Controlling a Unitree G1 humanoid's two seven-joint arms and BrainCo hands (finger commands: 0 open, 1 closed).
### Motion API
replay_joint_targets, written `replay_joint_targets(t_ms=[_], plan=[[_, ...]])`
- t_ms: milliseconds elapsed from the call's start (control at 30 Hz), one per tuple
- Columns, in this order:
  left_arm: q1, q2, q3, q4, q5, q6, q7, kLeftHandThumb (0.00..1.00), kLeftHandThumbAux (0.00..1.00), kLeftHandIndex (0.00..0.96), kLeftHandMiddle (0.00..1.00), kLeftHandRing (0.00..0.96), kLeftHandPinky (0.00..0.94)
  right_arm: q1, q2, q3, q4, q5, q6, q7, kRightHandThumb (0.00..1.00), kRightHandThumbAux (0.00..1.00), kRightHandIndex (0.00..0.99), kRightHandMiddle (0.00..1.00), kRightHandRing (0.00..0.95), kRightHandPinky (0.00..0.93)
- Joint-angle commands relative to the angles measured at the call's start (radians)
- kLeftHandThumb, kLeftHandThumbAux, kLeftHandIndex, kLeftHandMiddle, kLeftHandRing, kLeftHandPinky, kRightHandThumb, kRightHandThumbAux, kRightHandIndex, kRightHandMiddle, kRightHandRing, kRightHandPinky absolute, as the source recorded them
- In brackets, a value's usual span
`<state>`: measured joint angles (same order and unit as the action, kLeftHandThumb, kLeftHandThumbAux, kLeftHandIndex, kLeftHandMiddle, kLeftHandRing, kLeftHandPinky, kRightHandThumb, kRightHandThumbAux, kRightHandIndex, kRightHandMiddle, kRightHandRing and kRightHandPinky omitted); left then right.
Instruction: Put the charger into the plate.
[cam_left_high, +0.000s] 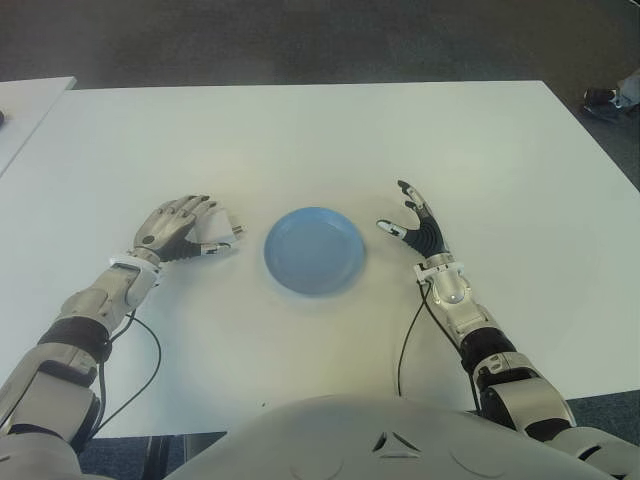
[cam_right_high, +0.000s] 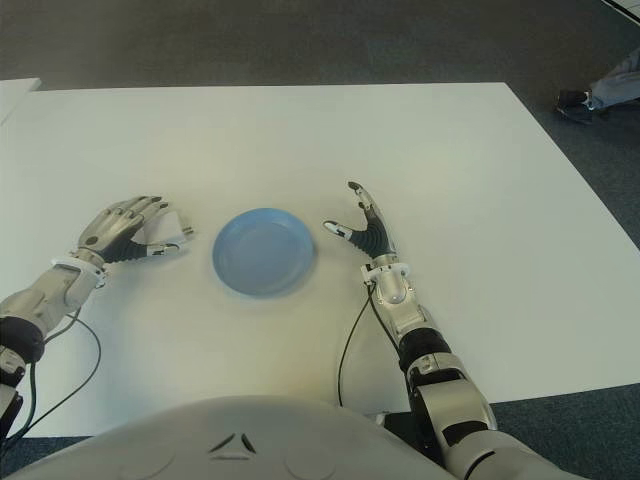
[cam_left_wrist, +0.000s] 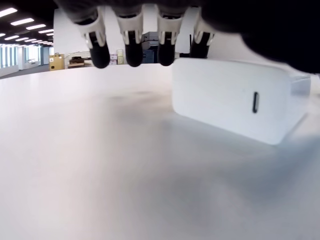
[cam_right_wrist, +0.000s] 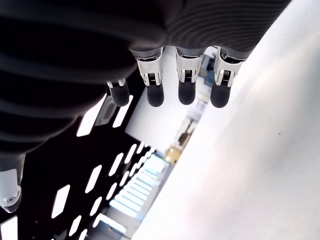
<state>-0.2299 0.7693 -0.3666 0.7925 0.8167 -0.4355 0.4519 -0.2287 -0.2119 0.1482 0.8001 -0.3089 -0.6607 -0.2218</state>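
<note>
The white block-shaped charger (cam_left_high: 227, 232) lies on the white table (cam_left_high: 320, 140), just left of the empty blue plate (cam_left_high: 314, 250). My left hand (cam_left_high: 190, 228) arches over the charger from the left, fingers extended above it and thumb beside it, not closed on it. In the left wrist view the charger (cam_left_wrist: 235, 102) sits flat on the table under the palm, its port facing the camera, and the fingertips (cam_left_wrist: 132, 52) hang clear of it. My right hand (cam_left_high: 412, 222) shows to the right of the plate, fingers spread and holding nothing.
Thin black cables (cam_left_high: 150, 350) trail from both wrists toward the table's near edge. A second table's corner (cam_left_high: 25, 100) shows at the far left. A person's shoe (cam_left_high: 605, 98) is on the floor beyond the far right corner.
</note>
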Motion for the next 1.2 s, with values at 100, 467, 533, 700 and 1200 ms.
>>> replay_joint_targets(t_ms=[100,467,533,700,1200], plan=[[-0.015,-0.034,0.003,0.021,-0.019,0.013,0.017,0.373,0.137,0.000,0.000,0.000,0.000,0.120,0.033,0.018,0.085,-0.003,0.005,-0.001,0.075,0.492,0.000,0.008,0.040,0.088],[-0.011,-0.053,0.001,0.010,-0.021,0.044,0.021,0.374,0.154,0.000,0.000,0.000,0.000,0.122,0.032,0.023,0.084,-0.011,-0.005,-0.014,0.078,0.512,0.000,0.010,0.042,0.088],[-0.011,-0.055,0.000,0.010,-0.019,0.050,0.024,0.373,0.158,0.000,0.000,0.000,0.000,0.123,0.032,0.024,0.083,-0.011,-0.006,-0.014,0.078,0.514,0.000,0.009,0.040,0.089],[-0.011,-0.060,-0.005,0.010,-0.014,0.064,0.028,0.375,0.168,0.000,0.000,0.000,0.000,0.123,0.032,0.024,0.082,-0.009,-0.006,-0.013,0.078,0.515,0.000,0.005,0.037,0.090],[-0.001,-0.059,-0.013,-0.018,0.003,0.104,0.044,0.414,0.202,0.000,0.000,0.000,0.016,0.126,0.035,0.021,0.069,-0.003,0.006,-0.010,0.075,0.512,0.000,0.007,0.043,0.099]])
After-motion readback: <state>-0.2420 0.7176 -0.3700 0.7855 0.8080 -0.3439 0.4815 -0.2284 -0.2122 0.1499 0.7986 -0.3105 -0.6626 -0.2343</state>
